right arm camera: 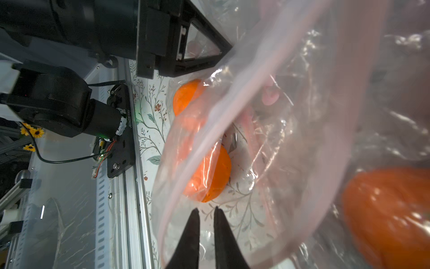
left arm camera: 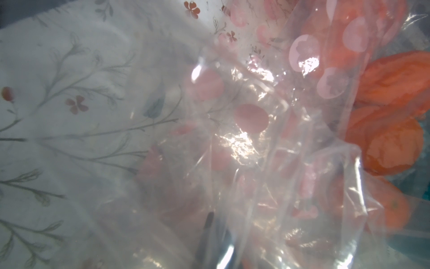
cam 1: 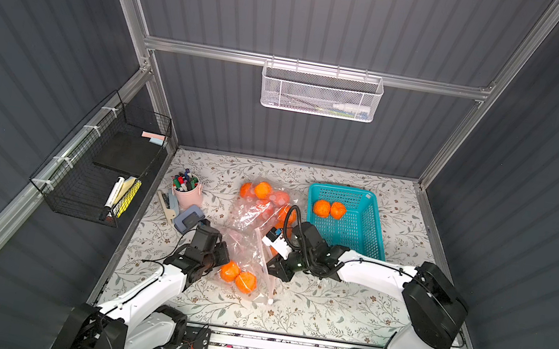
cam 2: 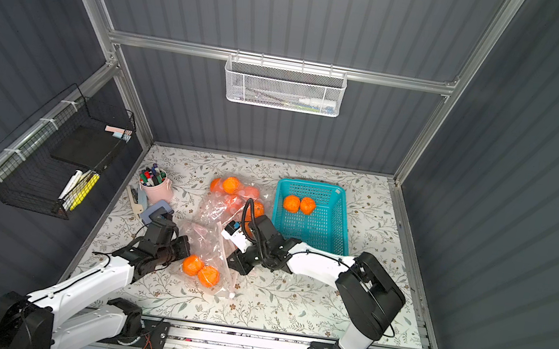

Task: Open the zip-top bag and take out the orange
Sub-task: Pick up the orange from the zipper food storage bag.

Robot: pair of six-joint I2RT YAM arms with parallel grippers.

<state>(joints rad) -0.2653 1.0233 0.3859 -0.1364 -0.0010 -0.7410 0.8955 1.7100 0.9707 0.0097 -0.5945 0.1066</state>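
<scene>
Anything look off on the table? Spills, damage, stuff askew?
No spill or damage shows. One oddity: the near bag, two oranges inside, lies crumpled against the far bags, their plastic bunched together.

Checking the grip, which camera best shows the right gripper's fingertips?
Right wrist view: the right gripper shows both tips, narrowly apart, by the zip-top bag. Both top views show only its body from above; left wrist, nothing.

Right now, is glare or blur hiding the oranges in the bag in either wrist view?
Left wrist: the bag fills the frame, soft, with white glare mid-picture; the oranges are blurred smears at one edge. Right wrist: the right gripper is sharp; two oranges read clearly through hazy film, another is close and blurred. Both top views: even light, little glare.
</scene>
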